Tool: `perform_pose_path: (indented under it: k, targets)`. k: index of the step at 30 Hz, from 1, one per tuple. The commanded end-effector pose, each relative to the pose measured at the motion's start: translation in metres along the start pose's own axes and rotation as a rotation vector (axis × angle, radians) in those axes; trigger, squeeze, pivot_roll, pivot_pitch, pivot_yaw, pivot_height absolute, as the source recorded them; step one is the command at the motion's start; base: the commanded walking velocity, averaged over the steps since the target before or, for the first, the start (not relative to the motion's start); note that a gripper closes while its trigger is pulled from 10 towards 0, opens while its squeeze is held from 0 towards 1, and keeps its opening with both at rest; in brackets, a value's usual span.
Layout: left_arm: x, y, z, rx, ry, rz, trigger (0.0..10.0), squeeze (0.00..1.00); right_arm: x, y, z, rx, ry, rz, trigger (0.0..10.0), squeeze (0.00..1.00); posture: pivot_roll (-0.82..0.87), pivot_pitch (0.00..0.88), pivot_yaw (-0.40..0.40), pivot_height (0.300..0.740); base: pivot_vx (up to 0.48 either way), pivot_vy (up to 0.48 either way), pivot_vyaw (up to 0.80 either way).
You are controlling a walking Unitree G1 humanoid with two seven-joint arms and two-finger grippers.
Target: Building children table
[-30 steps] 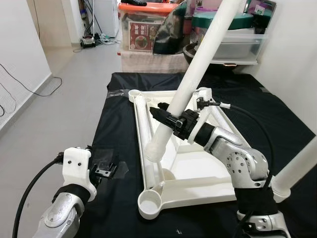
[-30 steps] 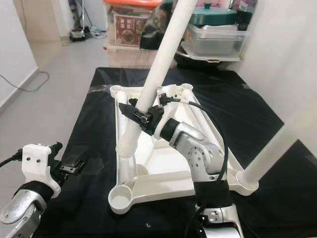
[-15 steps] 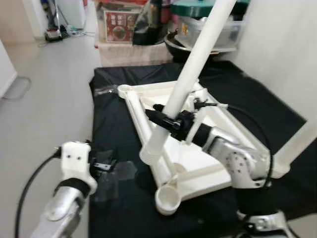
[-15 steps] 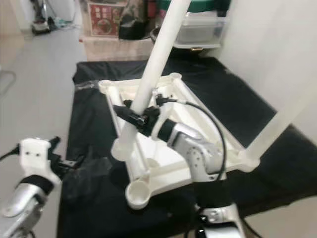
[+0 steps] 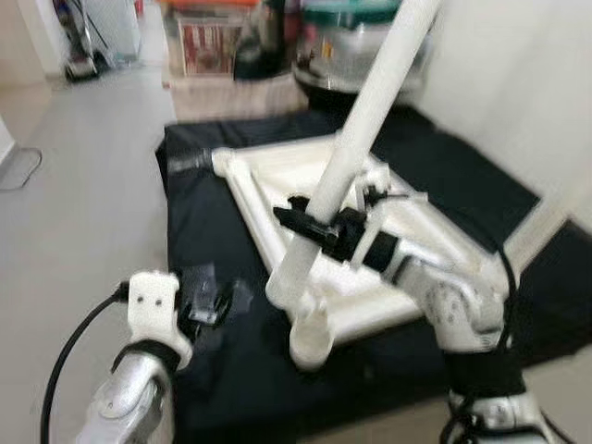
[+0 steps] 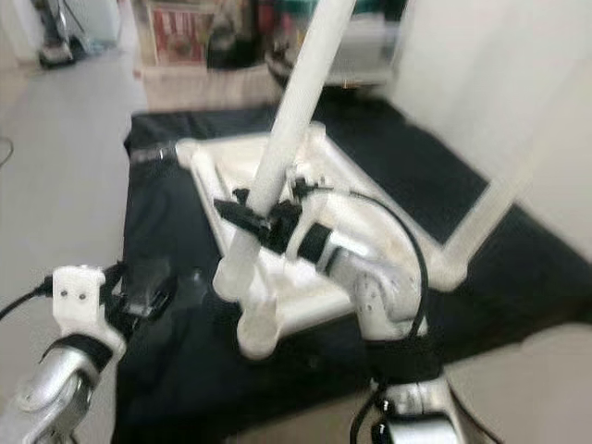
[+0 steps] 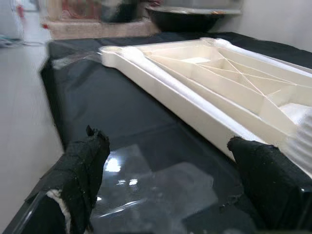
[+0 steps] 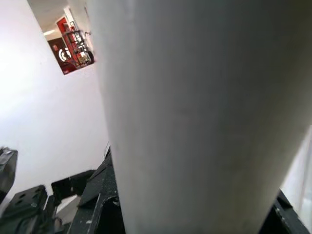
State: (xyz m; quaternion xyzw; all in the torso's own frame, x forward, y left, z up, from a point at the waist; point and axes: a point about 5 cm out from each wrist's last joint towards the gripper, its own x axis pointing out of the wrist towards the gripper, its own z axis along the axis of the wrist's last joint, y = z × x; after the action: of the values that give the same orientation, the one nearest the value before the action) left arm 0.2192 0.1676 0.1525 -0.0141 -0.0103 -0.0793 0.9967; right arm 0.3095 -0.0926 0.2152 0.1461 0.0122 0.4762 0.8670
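Open mat left of the frame
Bare black mat [image 5: 199, 231] lies beside the white frame [image 5: 277, 185]; the tilted leg [image 5: 356, 139] crosses above the frame.

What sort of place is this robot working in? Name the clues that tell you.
Probably a room in a home: a pale tiled floor, household boxes and lidded containers stacked by the wall, and a black mat laid out under the upturned white table frame.

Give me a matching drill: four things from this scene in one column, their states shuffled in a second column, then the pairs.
1. white table leg
2. upturned tabletop
3. left end effector
4. right end effector

A. open, above the black mat
B. lying flat on the black mat
C. shut around the leg
D. held tilted, its lower end near a corner socket

Pairs: 1-D, 2-B, 3-A, 4-C
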Motion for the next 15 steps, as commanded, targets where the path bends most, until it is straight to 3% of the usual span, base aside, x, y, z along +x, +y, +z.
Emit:
perform_pose_path:
  k: [1,15]
  targets:
    - [0.0017,0.0033,-0.0036,0.01,0.016,0.026,10.0,0.0,-0.0017,0.0015,0.0067,-0.051,-0.017,0.015,0.0,0.0,0.07,0.0,-0.07,0.74,0.0,0.0,0.0]
    - [0.0014,0.0114,-0.0092,0.014,0.043,0.101,10.0,0.0,-0.0046,-0.0046,0.0067,-0.12,0.015,-0.004,0.0,0.0,0.07,0.0,-0.075,0.74,0.0,0.0,0.0]
